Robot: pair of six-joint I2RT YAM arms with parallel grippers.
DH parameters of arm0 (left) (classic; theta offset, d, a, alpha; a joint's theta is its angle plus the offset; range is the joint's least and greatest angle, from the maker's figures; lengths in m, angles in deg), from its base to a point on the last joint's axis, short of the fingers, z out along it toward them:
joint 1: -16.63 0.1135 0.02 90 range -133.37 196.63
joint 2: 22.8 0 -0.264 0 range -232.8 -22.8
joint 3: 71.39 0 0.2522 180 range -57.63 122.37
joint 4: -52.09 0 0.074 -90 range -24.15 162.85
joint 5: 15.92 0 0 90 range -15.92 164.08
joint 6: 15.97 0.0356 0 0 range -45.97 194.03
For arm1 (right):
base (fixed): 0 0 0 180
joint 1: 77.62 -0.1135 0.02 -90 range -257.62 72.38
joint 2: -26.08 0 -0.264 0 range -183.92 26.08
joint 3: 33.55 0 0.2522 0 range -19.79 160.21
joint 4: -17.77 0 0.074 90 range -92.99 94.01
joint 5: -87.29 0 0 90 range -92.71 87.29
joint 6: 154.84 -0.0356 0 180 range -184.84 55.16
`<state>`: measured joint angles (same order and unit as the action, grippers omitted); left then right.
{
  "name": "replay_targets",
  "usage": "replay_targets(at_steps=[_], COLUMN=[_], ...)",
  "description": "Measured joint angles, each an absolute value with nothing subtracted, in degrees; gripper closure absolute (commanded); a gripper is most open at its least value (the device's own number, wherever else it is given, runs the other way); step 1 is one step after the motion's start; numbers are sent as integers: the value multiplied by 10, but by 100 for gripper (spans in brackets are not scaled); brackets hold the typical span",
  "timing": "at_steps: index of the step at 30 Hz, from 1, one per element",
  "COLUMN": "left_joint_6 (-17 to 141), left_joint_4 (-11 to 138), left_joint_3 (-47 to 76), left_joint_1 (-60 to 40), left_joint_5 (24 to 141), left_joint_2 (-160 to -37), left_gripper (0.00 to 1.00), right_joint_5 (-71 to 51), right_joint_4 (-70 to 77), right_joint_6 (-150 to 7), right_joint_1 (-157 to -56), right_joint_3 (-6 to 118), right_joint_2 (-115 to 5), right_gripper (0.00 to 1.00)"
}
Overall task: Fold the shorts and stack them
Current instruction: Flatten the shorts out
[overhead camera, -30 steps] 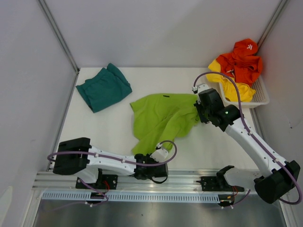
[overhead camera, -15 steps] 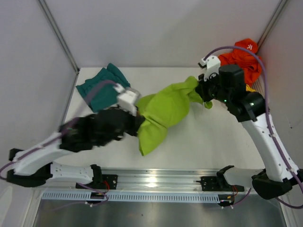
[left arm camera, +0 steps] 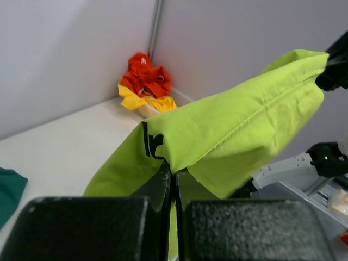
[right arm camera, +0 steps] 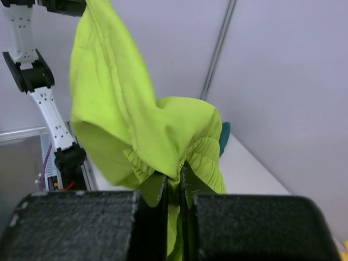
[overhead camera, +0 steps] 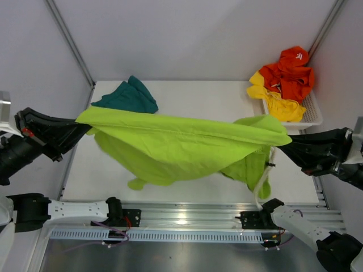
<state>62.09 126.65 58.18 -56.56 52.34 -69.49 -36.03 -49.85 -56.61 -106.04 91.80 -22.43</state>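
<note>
The lime green shorts [overhead camera: 181, 141] hang stretched in the air above the table [overhead camera: 198, 93]. The left gripper [overhead camera: 84, 123] pinches one end and the right gripper [overhead camera: 282, 148] the other, each with its jaws closed tight on a thin fold of cloth. The risk, as I judge it, lies in those small bites: each wrist view shows only a sliver of edge fabric between the fingers, so any further pull apart could slip a corner free and drop the garment in a heap. The slack lower half could also touch down crumpled, or land across the teal shorts [overhead camera: 127, 96] lying at the table's far left corner. Only the top view shows the whole span and its sag. Only the left wrist view shows a dark logo [left arm camera: 153, 144] beside the grip, and only the right wrist view shows the gathered waistband [right arm camera: 204, 147] at its pinch.
</note>
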Motion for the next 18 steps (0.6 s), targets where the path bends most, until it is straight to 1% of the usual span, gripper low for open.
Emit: replay_targets(at_steps=[2, 4, 7, 9, 12, 15, 17, 18], left_joint_6=[634, 647, 662, 672, 687, 697, 702, 703], left_joint_4=[1277, 1279, 1288, 1273, 1260, 1249, 1260, 1271], left_joint_3=[621, 630, 623, 594, 547, 547, 598, 645], left_joint_1=[-566, -566, -558, -523, -414, -248, -162, -128], left_joint_5=[504, 478, 432, 442, 499, 595, 645, 668], left_joint_2=[-718, -738, -783, -818, -871, -951, -1016, -1054], left_gripper=[100, 100, 100, 100, 100, 100, 100, 100], right_joint_5=[-355, -330, -266, -224, -161, -115, -99, -93], right_joint_4=[-511, -528, -549, -560, -555, -544, -522, -513], right_joint_6=[-563, -560, -557, -557, -555, -548, -546, -546], right_joint_1=[-1061, -1062, -1062, -1062, -1062, -1056, -1048, -1043], right_joint_3=[960, 992, 1006, 1001, 974, 957, 960, 970], right_joint_2=[-239, -268, -334, -386, -465, -540, -574, -591], right_gripper=[100, 100, 100, 100, 100, 100, 100, 100])
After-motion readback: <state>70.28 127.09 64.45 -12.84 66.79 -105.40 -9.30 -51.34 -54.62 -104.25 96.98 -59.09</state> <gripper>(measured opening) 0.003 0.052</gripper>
